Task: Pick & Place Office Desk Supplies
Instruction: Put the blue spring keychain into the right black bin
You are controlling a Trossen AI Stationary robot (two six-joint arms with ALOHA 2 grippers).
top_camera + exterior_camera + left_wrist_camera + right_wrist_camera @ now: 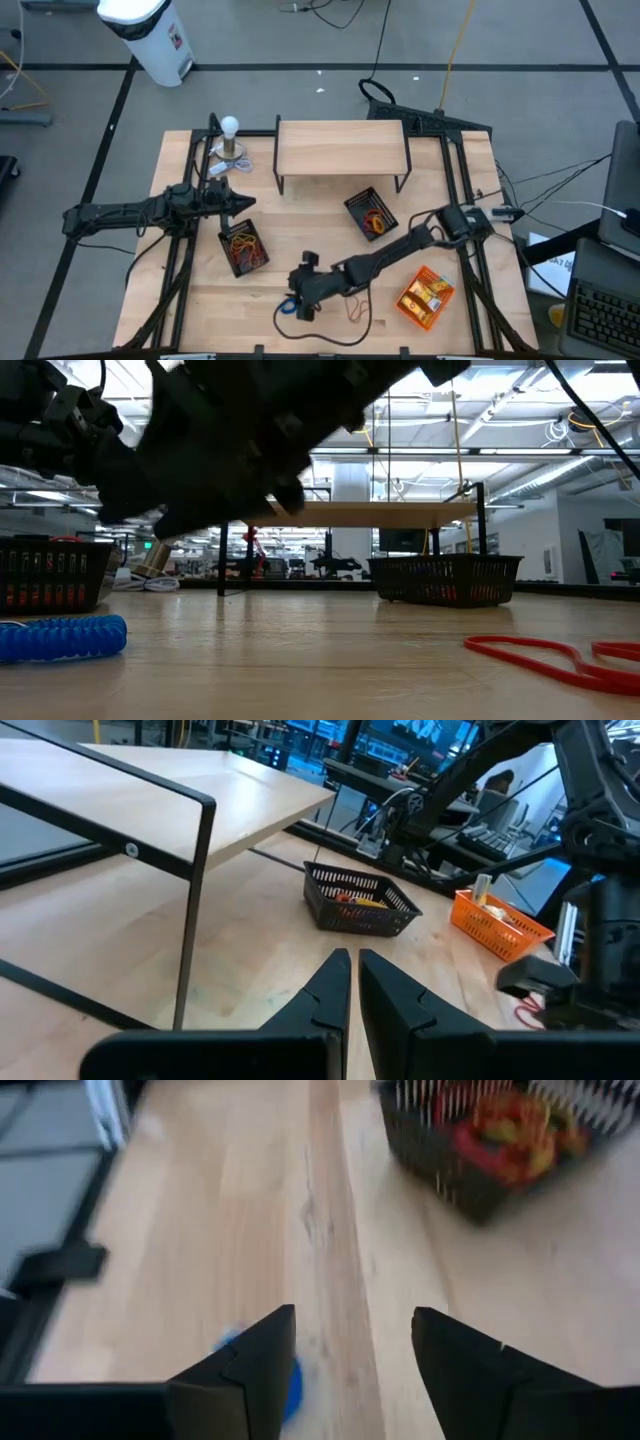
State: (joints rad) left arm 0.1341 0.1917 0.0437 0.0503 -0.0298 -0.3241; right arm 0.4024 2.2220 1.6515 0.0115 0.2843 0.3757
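Fingers of the right gripper [352, 1350] stand partly open and hold nothing, low over pale wood grain near the table's front edge — a ribbed blue coil [62, 637] lies just beside them. Thin red rubber-band loop [545, 657] lies flat nearby. Left gripper [354, 988] waits by a black mesh tray [243, 248], fingers nearly closed, empty

Both arms are matte black, built of slim tubular links joined by chunkier, blocky joint housings. The left pincer [350, 982] ends in two flat, angular black fingers tapering to sharp wedge tips. The right pincer [352, 1342] has the same dark, faceted fingers with bevelled edges. Black cables trail from the right arm's base.
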